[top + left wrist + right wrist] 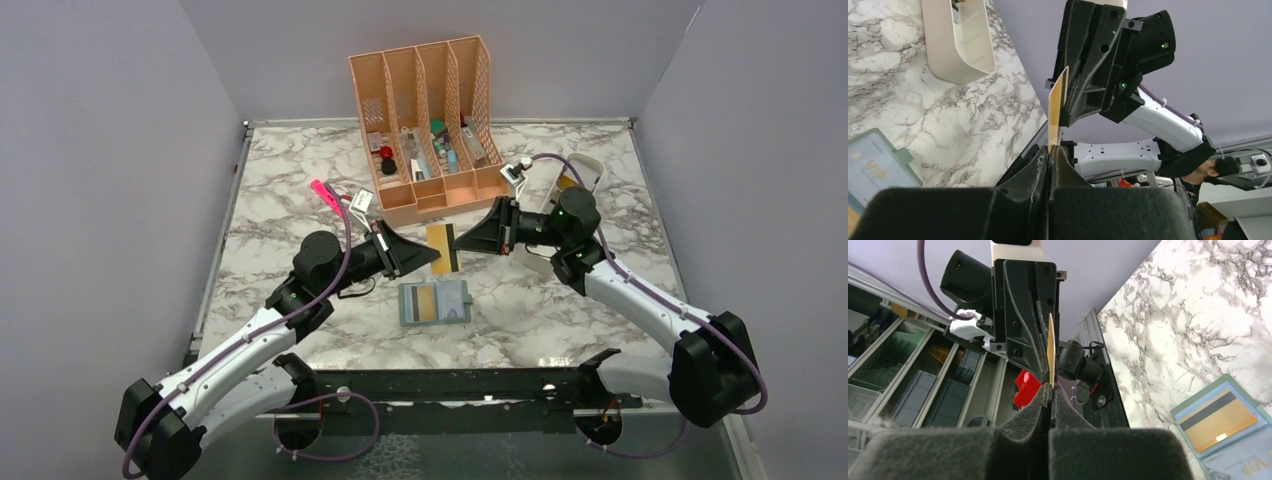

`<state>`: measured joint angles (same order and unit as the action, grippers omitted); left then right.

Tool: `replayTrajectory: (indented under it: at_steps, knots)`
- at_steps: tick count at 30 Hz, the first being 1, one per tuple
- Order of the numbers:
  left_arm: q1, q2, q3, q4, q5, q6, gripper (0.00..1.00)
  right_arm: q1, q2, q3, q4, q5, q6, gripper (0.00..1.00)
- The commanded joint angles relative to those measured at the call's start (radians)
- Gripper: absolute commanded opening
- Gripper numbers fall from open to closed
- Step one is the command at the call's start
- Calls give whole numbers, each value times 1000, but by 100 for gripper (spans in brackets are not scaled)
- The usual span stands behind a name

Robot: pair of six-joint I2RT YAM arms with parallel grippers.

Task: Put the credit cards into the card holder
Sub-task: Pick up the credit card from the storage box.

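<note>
Top view
Card (440, 245): gold with a dark stripe along its right side, held between the two gripper tips. Its long axis runs from the near edge towards the organizer (367, 95).
Left gripper (432, 256): reaches in from the left, jaws pinching the card's left edge.
Right gripper (460, 243): reaches in from the right, jaws pinching the card's striped edge.
Card holder (404, 305): lies open and flat on the table (280, 170), just nearer than the card. Its long axis runs left to right, and a second gold card (423, 300) sits in its left pocket.
Open room: bare marble lies left, right and near of the holder. The organizer front is close behind the card, the tray (590, 165) is far right and the highlighter (325, 190) is far left.

Left wrist view
Card (1058, 100): seen edge-on as a thin gold strip running from the left gripper (1049, 155) to the right gripper (1068, 117).
Jaws: the left pair is pressed together on the near edge and the right pair grips the far edge.
Card holder (895, 155): its green rim shows at lower left, well apart from the card.
Tray (955, 55): upper left on the marble.

Right wrist view
Card (1051, 347): edge-on again, spanning from the right gripper (1050, 392) to the left gripper (1044, 371).
Jaws: both pairs are closed on the card's opposite edges.
Card holder (1255, 440): at lower right, open. The second card (1220, 422) lies stripe up in its pocket, with bare table (1198, 300) beyond.
</note>
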<state>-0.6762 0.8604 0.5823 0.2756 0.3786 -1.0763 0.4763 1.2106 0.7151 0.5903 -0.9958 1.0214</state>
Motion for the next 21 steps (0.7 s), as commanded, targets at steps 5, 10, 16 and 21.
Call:
replayTrajectory:
  at_steps: [5,10,16,21]
  knots:
    - [5,-58,-20,-96,-78,49,0,13,-23,20,-246,83,-197,31]
    - [7,-75,-32,-242,-155,117,0,13,-37,-27,-390,205,-309,39]
    - [7,-4,-88,-263,-142,136,0,18,31,-44,-551,370,-423,38]
    - [7,72,-140,-207,-123,138,0,86,130,-9,-638,540,-506,38]
